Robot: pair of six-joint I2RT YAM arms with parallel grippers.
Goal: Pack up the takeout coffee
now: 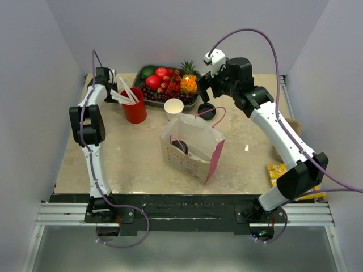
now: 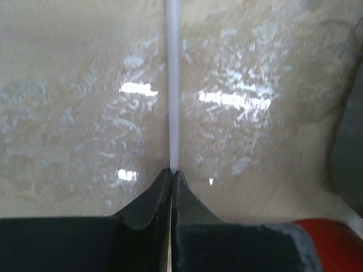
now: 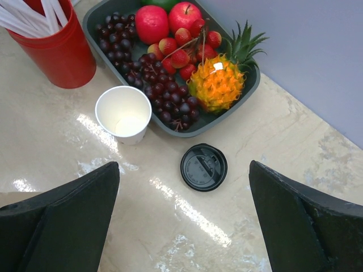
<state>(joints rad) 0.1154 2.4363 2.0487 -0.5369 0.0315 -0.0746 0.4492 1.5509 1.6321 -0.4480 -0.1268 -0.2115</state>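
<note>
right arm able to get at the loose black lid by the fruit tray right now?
Probably yes: the right end effector is open above the black lid, which lies flat on bare table, apart from the white cup.

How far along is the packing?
Partly done: a black-lidded cup appears to sit inside the paper bag. In hand: left gripper shut on a white straw; right gripper open above a loose black lid. Left: probably adding the straw.
</note>
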